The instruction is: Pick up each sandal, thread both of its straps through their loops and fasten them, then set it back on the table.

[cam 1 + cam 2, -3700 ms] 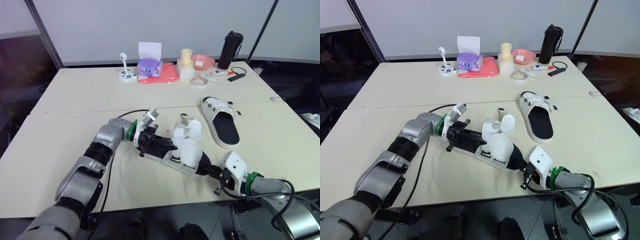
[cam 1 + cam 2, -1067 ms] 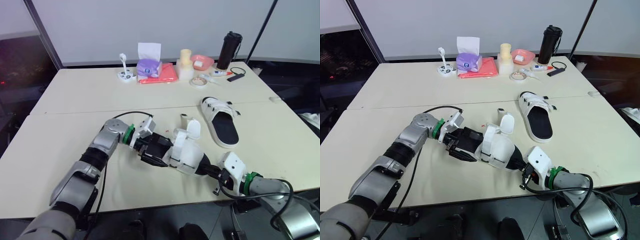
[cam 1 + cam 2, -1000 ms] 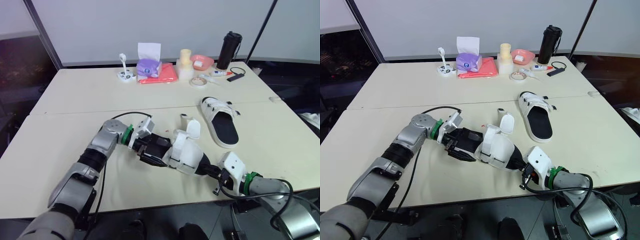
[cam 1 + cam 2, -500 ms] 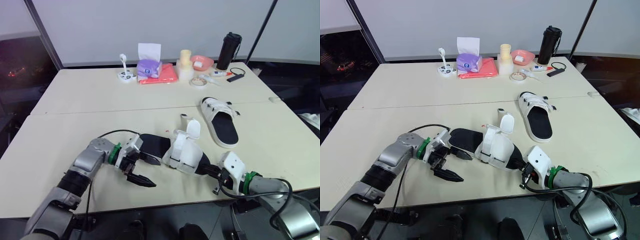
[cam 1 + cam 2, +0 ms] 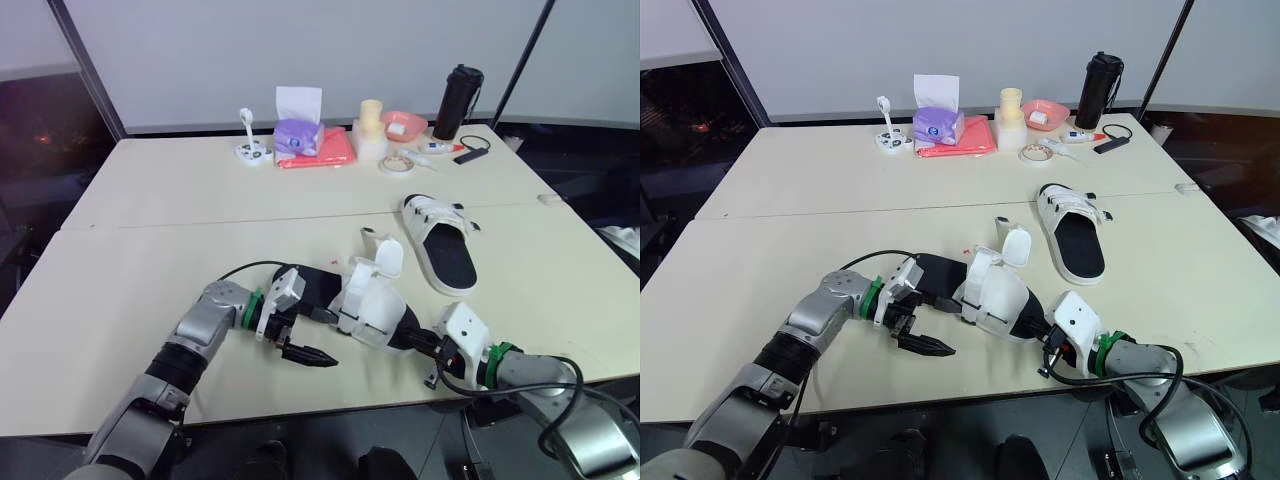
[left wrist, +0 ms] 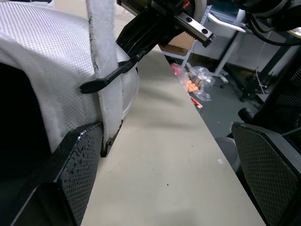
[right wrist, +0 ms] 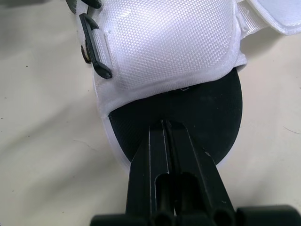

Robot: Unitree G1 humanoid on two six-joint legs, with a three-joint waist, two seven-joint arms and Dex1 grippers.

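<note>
The near sandal (image 5: 370,305) lies on the table (image 5: 150,230) close to the front edge, its white mesh upper humped over a black sole, with one strap flap (image 5: 385,258) standing up loose from its top and the other strap lying down across it. The right hand (image 7: 165,129) is clamped on one end of the near sandal: in the right wrist view its two black fingers are pressed together on the black sole just below the edge of the white upper. From the head views that grip is hard to pick out against the black sole. The left hand (image 5: 322,336) sits at the opposite end of the near sandal with its fingers spread wide apart, holding nothing. One finger reaches over the dark end of the sole and the other points out over bare table. In the left wrist view a white strap (image 6: 104,70) hangs down across the mesh upper, crossed by a thin black loop (image 6: 110,75), and one finger (image 6: 70,174) lies right at the strap's lower end. Whether it touches the strap cannot be told, and most of the upper is cut off there. The other sandal (image 5: 440,240) lies flat on the table beyond the near sandal, apart from it, toward the robot's right; its straps lie across its top, but whether they are threaded is too small to tell. Well beyond the near sandal, along the far edge, stand a purple tissue box (image 5: 296,132) and a black bottle (image 5: 460,100).
</note>
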